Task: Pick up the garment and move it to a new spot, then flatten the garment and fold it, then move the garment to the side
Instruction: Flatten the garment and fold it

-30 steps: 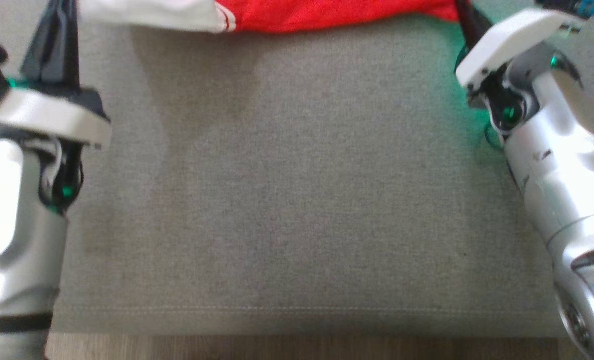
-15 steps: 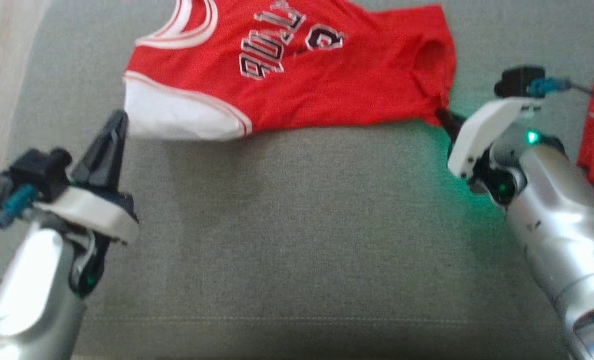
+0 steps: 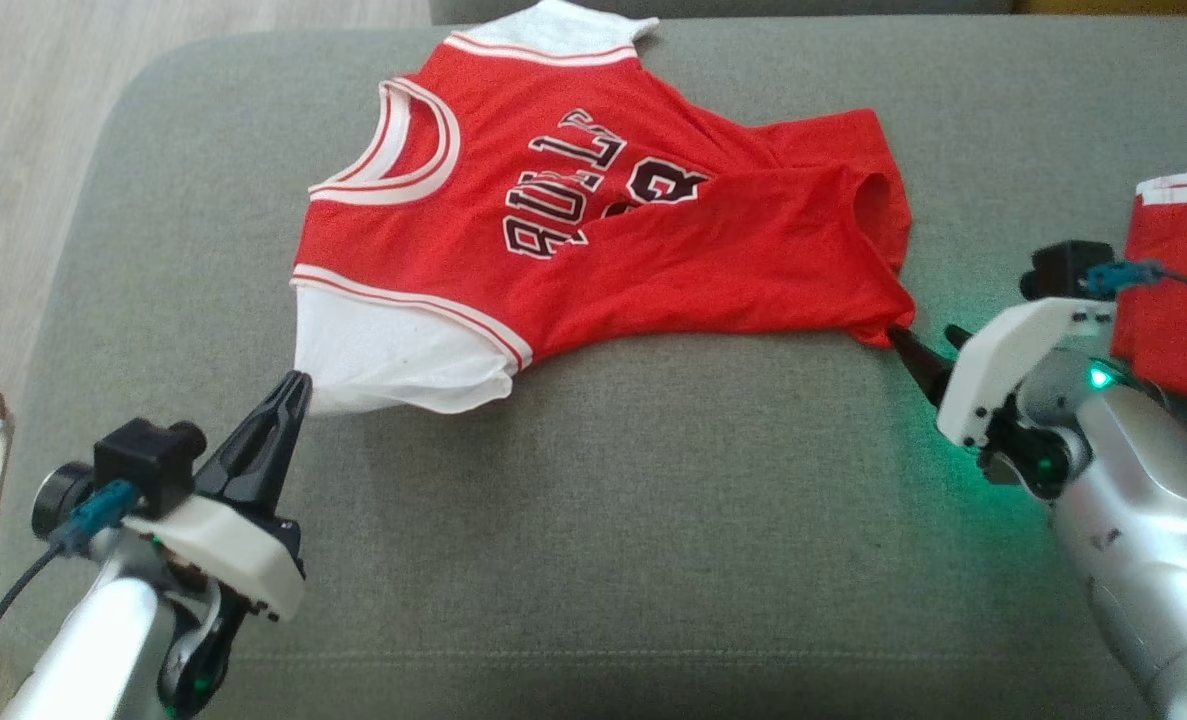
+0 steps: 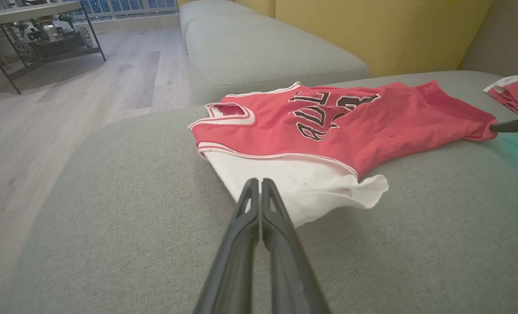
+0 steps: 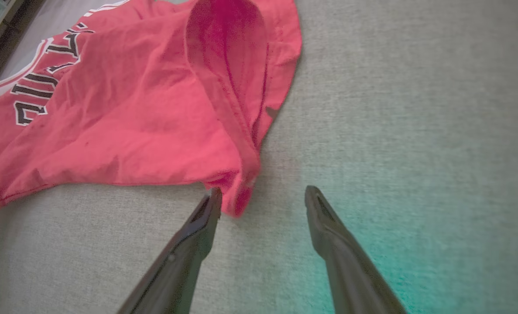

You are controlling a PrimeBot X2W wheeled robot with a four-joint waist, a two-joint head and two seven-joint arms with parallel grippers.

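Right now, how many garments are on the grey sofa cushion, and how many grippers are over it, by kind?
Garments: 2, the red-and-white lettered basketball jersey and a second red garment with white trim at the right edge.
Grippers: 2, the left gripper and the right gripper.
Total: 4

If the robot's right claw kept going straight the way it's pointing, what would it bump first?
Probably the red jersey: its near corner lies at the tips of the open right gripper, on the grey cushion, though height is unclear.
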